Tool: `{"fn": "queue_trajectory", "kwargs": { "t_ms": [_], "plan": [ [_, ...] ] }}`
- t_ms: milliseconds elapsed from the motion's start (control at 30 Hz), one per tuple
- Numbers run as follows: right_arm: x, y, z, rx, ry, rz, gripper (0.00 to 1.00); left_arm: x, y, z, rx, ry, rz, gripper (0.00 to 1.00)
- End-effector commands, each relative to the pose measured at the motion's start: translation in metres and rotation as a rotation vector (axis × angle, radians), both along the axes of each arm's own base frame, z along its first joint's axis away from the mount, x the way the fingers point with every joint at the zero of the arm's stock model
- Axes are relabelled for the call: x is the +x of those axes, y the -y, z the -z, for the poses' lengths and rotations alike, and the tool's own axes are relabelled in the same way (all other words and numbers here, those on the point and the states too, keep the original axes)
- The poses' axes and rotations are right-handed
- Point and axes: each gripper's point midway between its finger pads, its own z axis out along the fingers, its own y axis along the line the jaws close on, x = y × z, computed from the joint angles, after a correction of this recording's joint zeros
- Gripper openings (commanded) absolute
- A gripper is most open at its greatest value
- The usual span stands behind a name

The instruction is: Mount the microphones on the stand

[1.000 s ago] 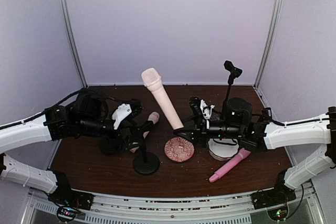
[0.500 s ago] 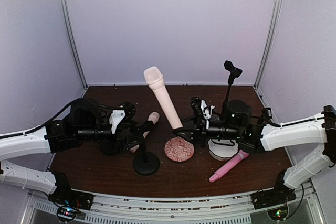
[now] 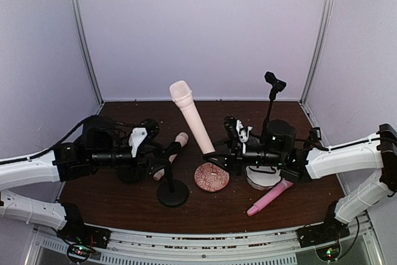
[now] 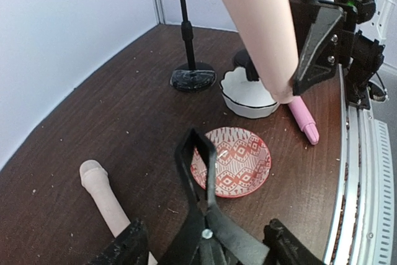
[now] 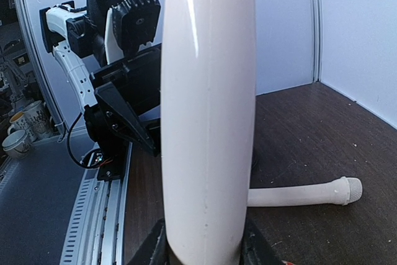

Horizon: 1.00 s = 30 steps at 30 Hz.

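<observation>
My right gripper (image 3: 218, 157) is shut on the lower end of a peach-cream microphone (image 3: 192, 119) and holds it tilted, head up and to the left, above the table; that microphone fills the right wrist view (image 5: 208, 110) between the gripper's (image 5: 205, 249) jaws. My left gripper (image 3: 155, 149) is open, its fingers (image 4: 124, 246) either side of the black clip (image 4: 198, 159) of the short stand (image 3: 172, 192). A second peach-cream microphone (image 3: 178, 139) lies on the table behind that stand. The pink microphone (image 3: 271, 197) lies at the front right.
A red patterned dish (image 3: 211, 177) lies beside the short stand's base. A white bowl (image 3: 260, 179) sits under my right arm. A tall black stand (image 3: 271, 100) rises behind it. A black round base (image 3: 130, 173) sits under my left arm.
My left gripper has drawn back a little to the left and dropped lower beside the short stand's clip. The held microphone has shifted slightly to the right.
</observation>
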Motion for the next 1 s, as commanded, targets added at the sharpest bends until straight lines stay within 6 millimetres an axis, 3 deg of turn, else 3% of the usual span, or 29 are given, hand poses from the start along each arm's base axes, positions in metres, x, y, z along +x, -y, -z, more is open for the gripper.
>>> {"fn": "queue_trajectory", "kwargs": {
  "t_ms": [0,133,300,433,533,633,967],
  "plan": [
    [0.0,0.0,-0.008,0.04,0.012,-0.008,0.08,0.008,-0.009,-0.006,-0.03,0.013,-0.068,0.68],
    [0.001,-0.001,-0.007,0.038,0.009,-0.007,0.08,0.008,-0.013,-0.007,-0.033,0.025,-0.086,0.69],
    [0.002,-0.002,-0.005,0.033,0.002,-0.005,0.08,0.008,-0.012,-0.006,-0.029,0.021,-0.079,0.62],
    [0.003,-0.003,-0.002,0.03,0.003,-0.001,0.08,0.005,-0.009,-0.001,-0.014,0.008,-0.053,0.44],
    [0.005,-0.004,0.002,0.035,0.007,0.004,0.08,0.002,-0.006,0.003,0.0,0.005,-0.025,0.15],
    [0.005,-0.009,0.003,0.056,0.005,-0.012,0.07,-0.001,-0.004,0.004,-0.016,0.013,0.001,0.0],
    [0.005,-0.03,0.021,0.051,0.013,-0.061,0.07,-0.016,-0.004,-0.008,-0.14,0.067,0.092,0.0]
  ]
}}
